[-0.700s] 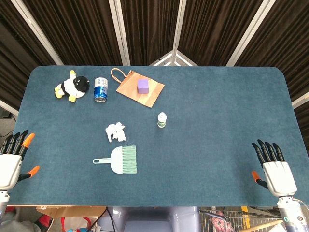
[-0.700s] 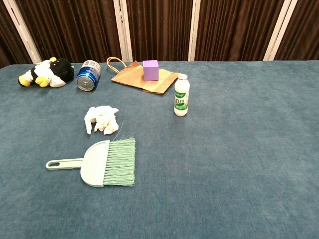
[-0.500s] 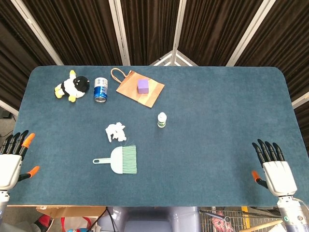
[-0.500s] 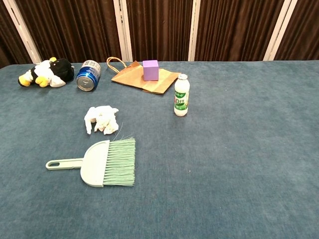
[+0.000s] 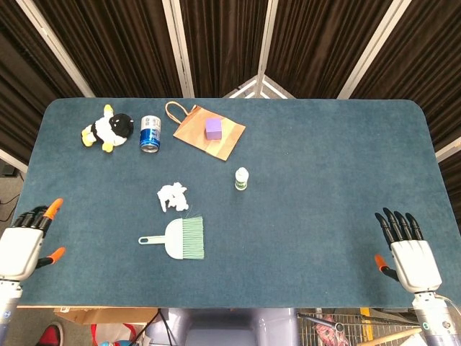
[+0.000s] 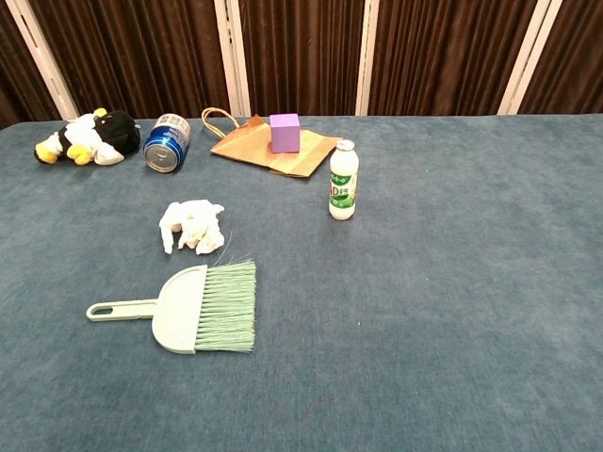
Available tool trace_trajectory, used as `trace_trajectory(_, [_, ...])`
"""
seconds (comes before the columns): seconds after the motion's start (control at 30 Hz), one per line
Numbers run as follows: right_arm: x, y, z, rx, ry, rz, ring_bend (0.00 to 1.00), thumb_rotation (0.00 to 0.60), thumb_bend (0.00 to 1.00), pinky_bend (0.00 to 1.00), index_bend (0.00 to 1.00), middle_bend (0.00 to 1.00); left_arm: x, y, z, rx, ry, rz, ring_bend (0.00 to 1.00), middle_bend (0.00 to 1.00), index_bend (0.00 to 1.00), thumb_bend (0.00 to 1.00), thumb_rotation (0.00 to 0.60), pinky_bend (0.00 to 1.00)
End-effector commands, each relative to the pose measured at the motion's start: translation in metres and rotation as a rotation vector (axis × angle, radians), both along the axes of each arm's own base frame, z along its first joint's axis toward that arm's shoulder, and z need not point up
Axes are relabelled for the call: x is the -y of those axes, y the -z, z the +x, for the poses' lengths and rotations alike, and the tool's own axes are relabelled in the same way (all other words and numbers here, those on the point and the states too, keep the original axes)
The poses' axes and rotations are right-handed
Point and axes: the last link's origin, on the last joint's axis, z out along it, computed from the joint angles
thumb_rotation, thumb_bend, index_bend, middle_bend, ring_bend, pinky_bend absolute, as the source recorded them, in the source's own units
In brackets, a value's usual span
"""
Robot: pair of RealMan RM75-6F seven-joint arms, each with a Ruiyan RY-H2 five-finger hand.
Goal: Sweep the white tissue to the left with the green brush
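Note:
The crumpled white tissue [image 5: 173,196] [image 6: 192,226] lies left of the table's middle. Just in front of it the green brush [image 5: 178,238] [image 6: 193,308] lies flat, handle pointing left, bristles to the right. My left hand [image 5: 24,246] hovers at the table's near left edge, well left of the brush handle, holding nothing, fingers apart. My right hand [image 5: 409,251] is at the near right edge, far from both, fingers spread and empty. Neither hand shows in the chest view.
At the back left are a black-and-white plush toy [image 5: 108,130], a blue can [image 5: 150,133] on its side, and a brown paper bag [image 5: 207,132] with a purple cube [image 5: 213,128] on it. A small white bottle [image 5: 242,178] stands right of the tissue.
My left hand has shifted slightly right and down at the table's edge and tilted. The brush, tissue and right hand have not moved.

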Motion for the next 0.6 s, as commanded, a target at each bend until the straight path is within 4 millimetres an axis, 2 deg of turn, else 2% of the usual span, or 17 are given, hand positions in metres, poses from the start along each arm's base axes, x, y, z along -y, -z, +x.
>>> trace_trajectory(0.03, [-0.001,0.000,0.000,0.002,-0.001,0.000,0.00,0.600,0.32,0.00,0.00,0.00,-0.012,0.017,0.024,0.007,0.032,-0.057,0.79,0.81,0.29,0.18,0.600,0.83])
trace_trajectory(0.13, [-0.001,0.000,0.001,0.005,-0.001,0.004,0.00,0.600,0.32,0.00,0.00,0.00,-0.021,0.034,0.041,0.036,0.019,-0.103,0.97,0.99,0.43,0.23,0.600,0.99])
trace_trajectory(0.37, [-0.002,0.000,0.001,0.013,0.000,0.005,0.00,0.600,0.32,0.00,0.00,0.00,-0.041,0.090,0.071,0.000,-0.072,-0.235,1.00,1.00,0.49,0.26,0.600,1.00])
trace_trajectory(0.6, [-0.001,-0.001,0.001,0.019,0.001,0.005,0.00,0.600,0.32,0.00,0.00,0.00,-0.053,0.126,0.092,0.013,-0.169,-0.295,1.00,1.00,0.46,0.31,0.600,1.00])
